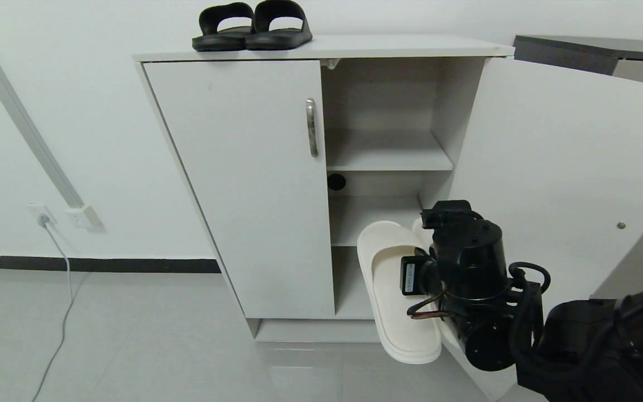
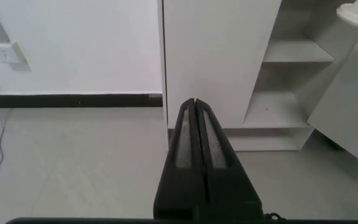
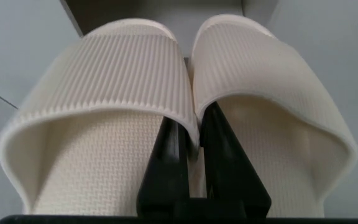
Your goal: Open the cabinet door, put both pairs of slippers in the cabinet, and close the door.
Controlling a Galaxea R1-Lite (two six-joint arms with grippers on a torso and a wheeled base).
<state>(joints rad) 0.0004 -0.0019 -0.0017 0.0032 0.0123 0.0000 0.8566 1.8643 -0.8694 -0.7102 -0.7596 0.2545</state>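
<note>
Slippers: white pair [image 1: 383,301] at 5 o'clock, pinched together by right gripper [image 3: 194,130] before the open cabinet [image 1: 232,184]; black pair [image 1: 252,27] at 11 o'clock on its top; left gripper [image 2: 195,104] pressed together, holding nothing

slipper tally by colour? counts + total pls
Black slippers: 2, on the cabinet top
White slippers: 2, clamped in the right gripper
Total: 4

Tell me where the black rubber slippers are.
Head view: the black rubber slippers sit side by side on the white cabinet's top, toward its left, above the closed door.
</note>
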